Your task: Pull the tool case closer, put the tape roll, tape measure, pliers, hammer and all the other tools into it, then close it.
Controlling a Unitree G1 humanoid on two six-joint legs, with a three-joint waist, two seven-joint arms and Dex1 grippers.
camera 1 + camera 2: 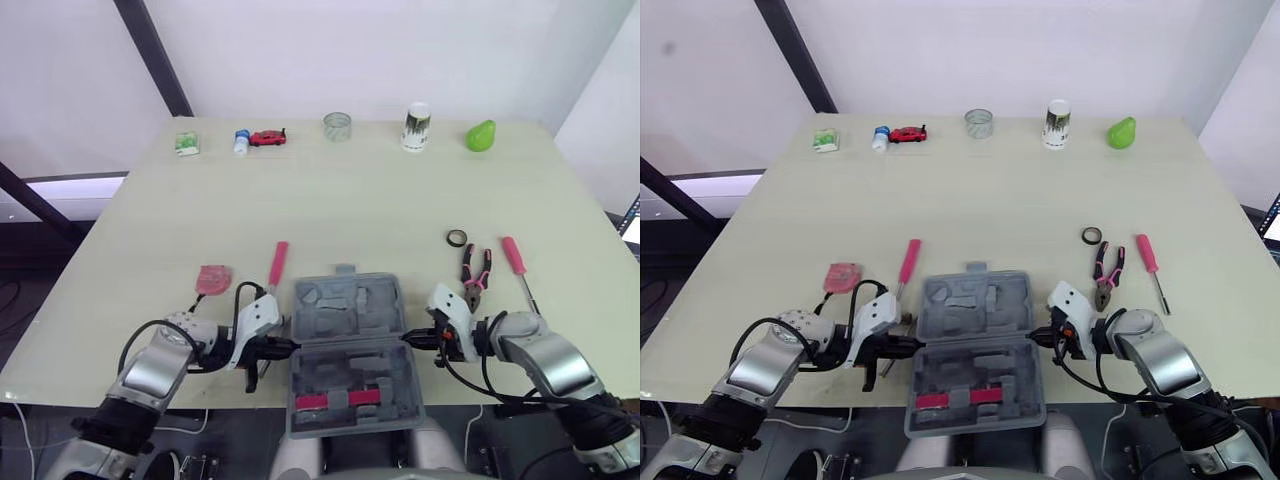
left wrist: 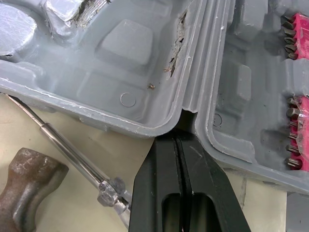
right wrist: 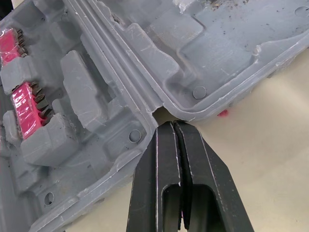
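The grey tool case (image 1: 348, 350) lies open at the table's front edge, its near half overhanging and holding pink bit strips (image 1: 340, 400). My left gripper (image 1: 290, 345) is shut, its tips (image 2: 178, 135) pressed into the hinge notch on the case's left side. My right gripper (image 1: 410, 340) is shut too, its tips (image 3: 173, 124) in the right hinge notch. A pink-handled hammer (image 1: 277, 265) and a pink tape measure (image 1: 213, 278) lie left of the case. To its right lie the black tape roll (image 1: 456, 237), pliers (image 1: 475, 275) and a pink screwdriver (image 1: 518, 265).
Along the far edge stand a green packet (image 1: 187, 143), a small bottle (image 1: 241, 141), a red toy car (image 1: 267, 137), a glass jar (image 1: 337, 126), a cup (image 1: 416, 127) and a green pear (image 1: 481, 135). A thin metal shaft (image 2: 63, 150) lies close beside my left fingers.
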